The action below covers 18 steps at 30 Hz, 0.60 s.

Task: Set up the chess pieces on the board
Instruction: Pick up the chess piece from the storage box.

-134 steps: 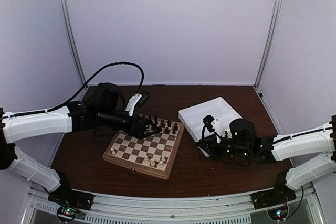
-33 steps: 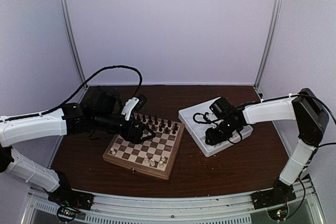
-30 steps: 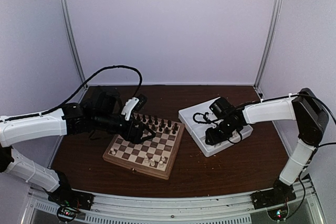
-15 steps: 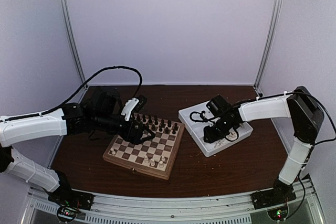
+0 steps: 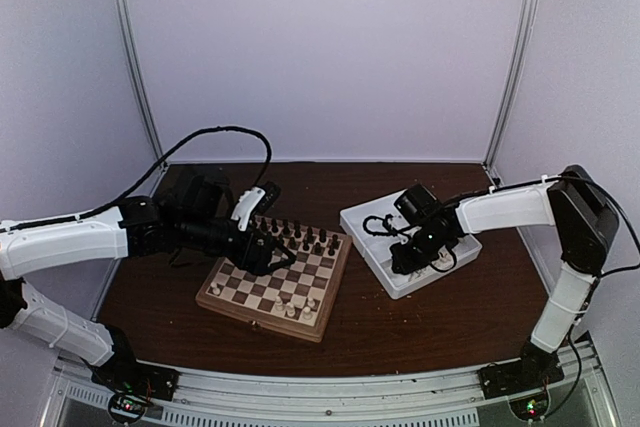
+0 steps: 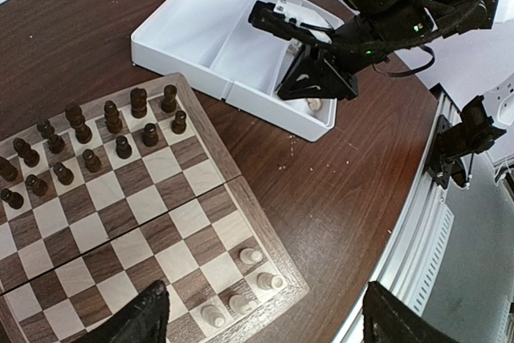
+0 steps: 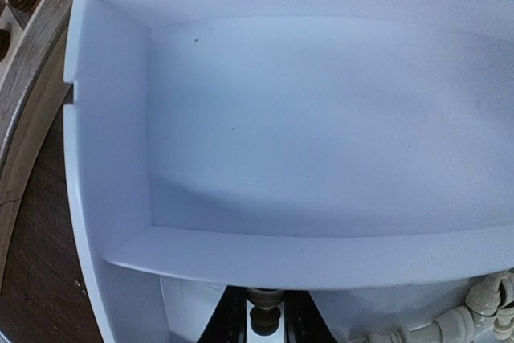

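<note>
The board point(image 5: 262, 319) lies left of centre and fills the lower left of the left wrist view point(image 6: 161, 198). Several cream chess pieces point(image 6: 251, 255) stand in its near right corner point(image 5: 291, 305); dark pieces point(image 6: 112, 130) fill the far rows. My left gripper point(image 6: 269, 320) hovers open and empty over the board point(image 5: 262, 252). My right gripper point(image 7: 263, 328) is down in the near compartment of the white tray point(image 7: 321, 118), its fingers close on both sides of a small shaded chess piece point(image 7: 263, 309). More cream pieces point(image 7: 482, 315) lie beside it.
The white tray point(image 5: 375, 212) sits to the right of the board, with its far compartments bare point(image 6: 201, 34). The right arm point(image 6: 377, 14) reaches across it. Brown table point(image 6: 345, 190) runs to a metal front rail point(image 6: 450, 222).
Since 4.5 s ago my right arm has swung from the front right into the tray. Over the last second it has shifted only slightly there. My left gripper has drawn back slightly over the board.
</note>
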{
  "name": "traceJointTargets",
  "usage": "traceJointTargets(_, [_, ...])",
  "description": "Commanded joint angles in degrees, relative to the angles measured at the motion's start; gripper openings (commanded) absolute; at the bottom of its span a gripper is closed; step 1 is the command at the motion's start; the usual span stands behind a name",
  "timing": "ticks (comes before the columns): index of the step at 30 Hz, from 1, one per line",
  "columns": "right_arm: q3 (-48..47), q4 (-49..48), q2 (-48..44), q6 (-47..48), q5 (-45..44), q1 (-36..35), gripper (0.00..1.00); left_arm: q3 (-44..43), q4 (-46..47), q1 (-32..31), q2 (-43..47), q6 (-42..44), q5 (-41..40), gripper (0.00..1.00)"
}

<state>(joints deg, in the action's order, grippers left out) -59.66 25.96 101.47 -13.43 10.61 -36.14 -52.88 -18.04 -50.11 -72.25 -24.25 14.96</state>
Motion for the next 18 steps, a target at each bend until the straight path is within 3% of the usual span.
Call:
traceJointTargets(1, [1.9, 2.0, -4.1, -0.2, -1.4, -0.2, 0.15, -1.1, 1.4, -0.3, -0.8, 0.8, 0.2, 0.83])
traceJointTargets(5, [3.1, 3.6, -5.7, -1.1, -2.7, -0.2, 0.16, -1.7, 1.4, -0.3, -1.3, 0.9, 0.5, 0.83])
traceJointTargets(9, [4.3, 2.4, -6.6, -1.9, -3.1, -0.2, 0.29, -1.8, 1.7, -0.3, -1.7, 1.0, 0.7, 0.83])
traceJointTargets(18, [-0.4, 3.3, -2.5, 0.1, -2.1, -0.2, 0.38, -1.4, 1.2, -0.3, -0.7, 0.9, 0.4, 0.83])
